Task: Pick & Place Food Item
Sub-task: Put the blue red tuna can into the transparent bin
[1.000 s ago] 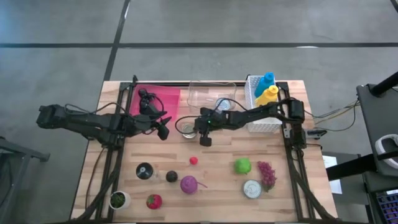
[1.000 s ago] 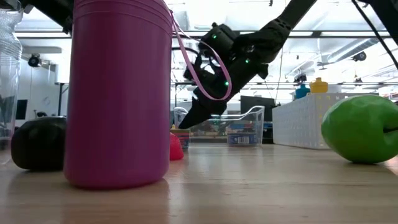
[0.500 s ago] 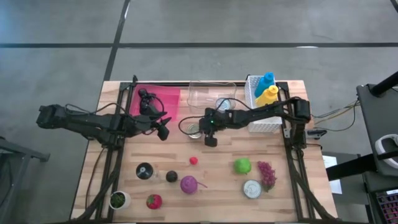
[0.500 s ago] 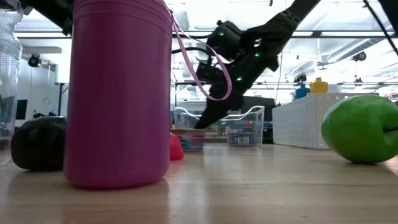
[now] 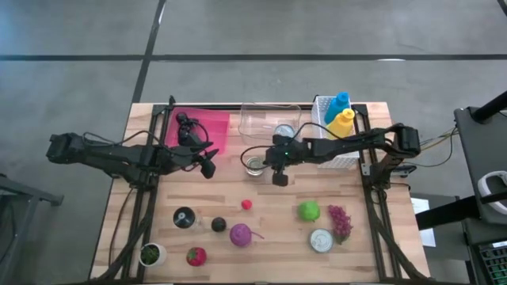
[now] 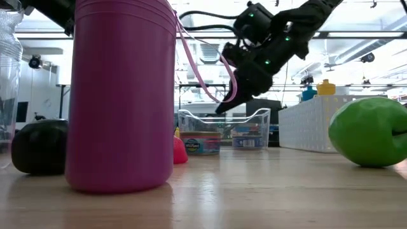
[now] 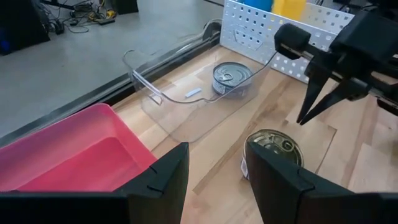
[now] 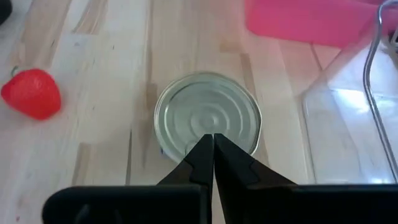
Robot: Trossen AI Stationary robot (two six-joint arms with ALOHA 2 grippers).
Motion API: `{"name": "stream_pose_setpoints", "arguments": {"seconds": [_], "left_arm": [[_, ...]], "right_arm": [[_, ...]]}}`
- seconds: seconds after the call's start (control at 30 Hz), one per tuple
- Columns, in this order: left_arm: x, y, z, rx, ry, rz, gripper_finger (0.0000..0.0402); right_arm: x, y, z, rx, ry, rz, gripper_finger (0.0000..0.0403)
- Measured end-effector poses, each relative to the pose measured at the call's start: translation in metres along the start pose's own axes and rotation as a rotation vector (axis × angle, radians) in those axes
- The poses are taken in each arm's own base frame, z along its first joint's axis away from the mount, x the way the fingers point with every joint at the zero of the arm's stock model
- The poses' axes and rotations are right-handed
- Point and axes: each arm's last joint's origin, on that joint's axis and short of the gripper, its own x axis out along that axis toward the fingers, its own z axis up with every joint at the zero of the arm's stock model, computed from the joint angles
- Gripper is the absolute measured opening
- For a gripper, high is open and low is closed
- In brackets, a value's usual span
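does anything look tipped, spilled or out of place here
Nothing stands out. The can stands upright on the table just outside the clear bin, another can sits upright inside it, and nothing is spilled.

A small round tin can (image 5: 254, 165) stands upright on the wooden table (image 5: 277, 222), its plain silver lid (image 8: 208, 122) facing up and a printed label around its side; it sits just in front of the clear plastic bin (image 5: 265, 120), outside it; a second can (image 5: 283, 131) stands inside that bin.
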Motion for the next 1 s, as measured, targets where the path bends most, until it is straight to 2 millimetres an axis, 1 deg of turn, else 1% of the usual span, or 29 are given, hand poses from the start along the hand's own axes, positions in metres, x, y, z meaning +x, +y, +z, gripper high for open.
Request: {"name": "stream_pose_setpoints", "arguments": {"seconds": [0.13,0.33,0.4,0.57,0.63,0.77,0.83,1.0], "left_arm": [[0.0,0.0,0.0,0.009,-0.001,0.0,0.0165],[0.0,-0.001,0.001,0.006,-0.012,-0.006,0.0163],[0.0,-0.001,0.002,0.004,-0.015,-0.007,0.0162],[0.0,-0.001,0.002,0.002,-0.017,-0.008,0.0164],[0.0,-0.001,0.002,0.002,-0.018,-0.008,0.0165],[0.0,-0.001,0.002,0.002,-0.017,-0.009,0.0164],[0.0,-0.001,0.002,0.003,-0.017,-0.008,0.0162],[0.0,-0.001,0.002,0.004,-0.016,-0.009,0.0163]], "right_arm": [[-0.002,0.001,-0.007,-0.149,0.01,0.029,0.0008],[0.008,0.003,-0.012,-0.284,0.0,0.154,0.0008],[0.013,0.003,-0.015,-0.294,0.022,0.161,0.0008],[0.02,0.002,-0.008,-0.313,0.009,0.162,0.0008],[0.024,0.002,-0.008,-0.318,0.031,0.168,0.0008],[0.027,0.002,-0.006,-0.322,0.06,0.178,0.0008],[0.03,0.002,-0.008,-0.322,0.077,0.184,0.0008],[0.031,0.002,-0.007,-0.325,0.072,0.184,0.0008]]}}
